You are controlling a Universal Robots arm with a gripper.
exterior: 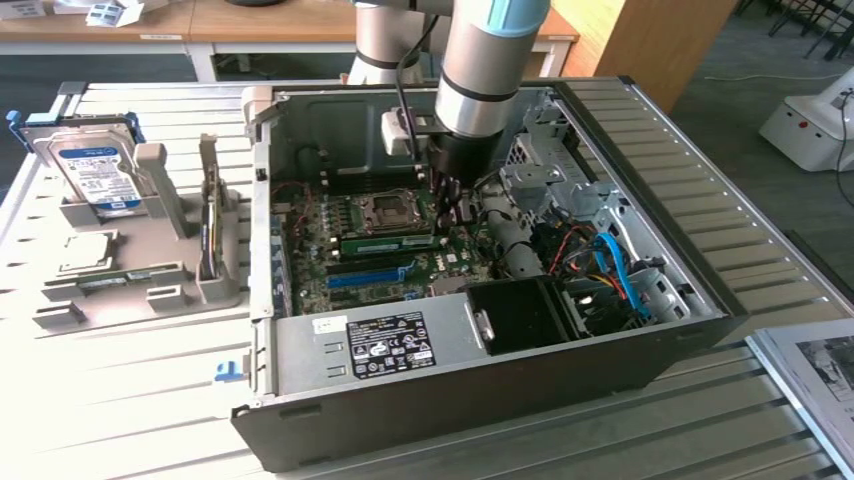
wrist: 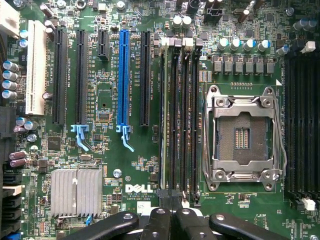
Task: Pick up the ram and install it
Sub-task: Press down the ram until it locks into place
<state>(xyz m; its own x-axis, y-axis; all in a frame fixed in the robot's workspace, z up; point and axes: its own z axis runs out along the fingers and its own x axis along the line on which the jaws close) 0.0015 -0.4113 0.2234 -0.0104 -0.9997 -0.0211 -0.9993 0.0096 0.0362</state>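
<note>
The ram (exterior: 391, 241) is a thin green stick standing on edge in a memory slot of the motherboard, just beside the empty processor socket (exterior: 390, 208). In the wrist view the ram (wrist: 163, 115) runs edge-on along the outermost black slot. My gripper (exterior: 445, 212) reaches down into the open computer case (exterior: 694, 300), over the end of the stick toward the exterior view's right. Its black fingers (wrist: 159, 220) are shut together, tips at the near end of that slot. I cannot tell whether they touch the stick.
Outside the case, at the exterior view's left, a grey holder (exterior: 160, 260) carries a blue-labelled hard drive (exterior: 91, 170) and a square silver chip (exterior: 83, 250). Inside the case are a grey power supply (exterior: 387, 345), a black box (exterior: 527, 310) and blue cables (exterior: 614, 265). A blue card slot (wrist: 123, 75) and a heatsink (wrist: 76, 192) are nearby.
</note>
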